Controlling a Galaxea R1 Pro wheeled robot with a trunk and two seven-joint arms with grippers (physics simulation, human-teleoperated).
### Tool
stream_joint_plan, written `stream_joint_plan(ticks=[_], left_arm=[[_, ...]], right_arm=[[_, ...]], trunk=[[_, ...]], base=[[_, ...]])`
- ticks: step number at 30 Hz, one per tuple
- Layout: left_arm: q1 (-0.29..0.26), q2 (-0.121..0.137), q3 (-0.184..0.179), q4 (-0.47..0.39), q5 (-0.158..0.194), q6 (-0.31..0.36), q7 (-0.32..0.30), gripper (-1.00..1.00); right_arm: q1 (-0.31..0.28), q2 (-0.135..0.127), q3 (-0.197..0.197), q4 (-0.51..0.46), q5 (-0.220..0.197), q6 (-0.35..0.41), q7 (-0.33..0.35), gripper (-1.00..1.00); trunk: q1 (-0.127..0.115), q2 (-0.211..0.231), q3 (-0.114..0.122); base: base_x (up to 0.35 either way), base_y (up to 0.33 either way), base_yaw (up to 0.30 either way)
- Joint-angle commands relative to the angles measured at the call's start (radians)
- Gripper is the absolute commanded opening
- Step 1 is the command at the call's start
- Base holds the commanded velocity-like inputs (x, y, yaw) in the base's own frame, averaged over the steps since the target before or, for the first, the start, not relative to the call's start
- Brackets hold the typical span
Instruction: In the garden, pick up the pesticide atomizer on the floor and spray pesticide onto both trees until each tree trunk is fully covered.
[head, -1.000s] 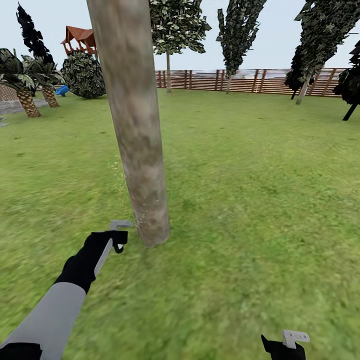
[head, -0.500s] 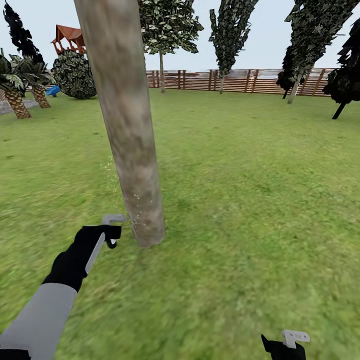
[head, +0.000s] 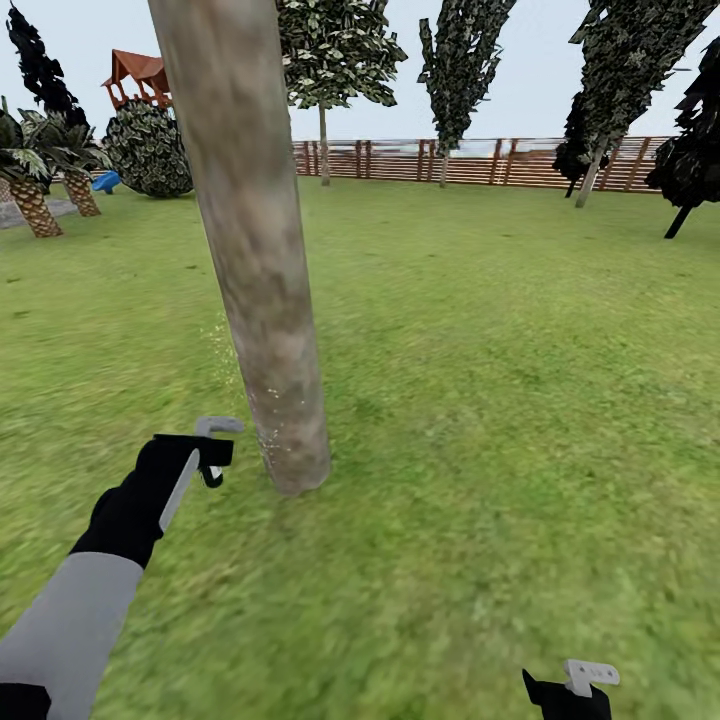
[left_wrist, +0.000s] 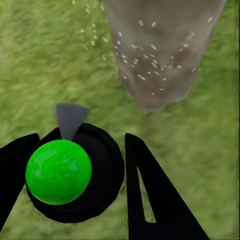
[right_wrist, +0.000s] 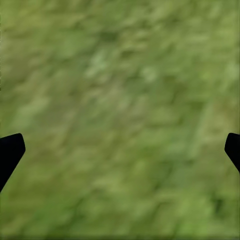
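Note:
A thick mottled grey-brown tree trunk (head: 262, 300) rises from the grass just ahead, with pale spray specks on its lower part (left_wrist: 160, 55). My left gripper (head: 210, 462) is low beside the trunk's base and shut on the pesticide atomizer (left_wrist: 75, 172). The atomizer has a round black body with a glossy green ball on it. Its pale grey nozzle (head: 218, 426) points toward the trunk. My right gripper (head: 575, 688) hangs low at the near right, open over bare grass (right_wrist: 120, 100). A second leafy tree (head: 323, 150) stands far back by the fence.
Green lawn (head: 500, 380) stretches to a brown slatted fence (head: 470, 162). Dark cypress-like trees (head: 600, 120) stand at the back right. A short palm (head: 32, 200), a round bush (head: 150, 150) and a red-roofed play structure (head: 135, 75) are at the far left.
The whole view shifted left as the camera turned, then held still. My left gripper with the atomizer drew slightly left and away from the trunk's base. The right gripper stayed put.

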Motion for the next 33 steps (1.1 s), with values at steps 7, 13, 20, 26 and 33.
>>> stream_joint_plan(ticks=[7, 13, 20, 26, 33], left_arm=[[-0.027, -0.073, -0.005, -0.03, -0.013, 0.066, -0.073, -1.0], [-0.076, -0.005, 0.0, -0.043, -0.006, 0.093, -0.078, -1.0], [-0.091, -0.069, -0.096, -0.048, -0.005, 0.142, -0.079, -1.0], [-0.159, -0.066, -0.095, -0.047, -0.005, 0.153, -0.079, -1.0], [-0.172, -0.075, -0.041, -0.046, -0.005, 0.156, -0.079, -1.0]], right_arm=[[0.0, 0.0, 0.0, 0.0, 0.001, 0.0, 0.0, 1.0], [0.0, 0.0, 0.0, 0.0, 0.0, 0.001, 0.0, 1.0], [0.0, -0.004, 0.0, -0.001, 0.0, 0.0, 0.0, 1.0], [0.0, -0.003, 0.0, -0.001, 0.0, 0.0, 0.0, 1.0], [0.0, -0.003, 0.0, -0.001, 0.0, 0.0, 0.0, 1.0]], trunk=[[0.0, 0.0, 0.0], [0.0, 0.0, 0.0], [0.0, 0.0, 0.0], [0.0, 0.0, 0.0], [0.0, 0.0, 0.0]], base=[[0.0, 0.0, 0.0], [0.0, 0.0, 0.0], [0.0, 0.0, 0.0], [0.0, 0.0, 0.0], [0.0, 0.0, 0.0]])
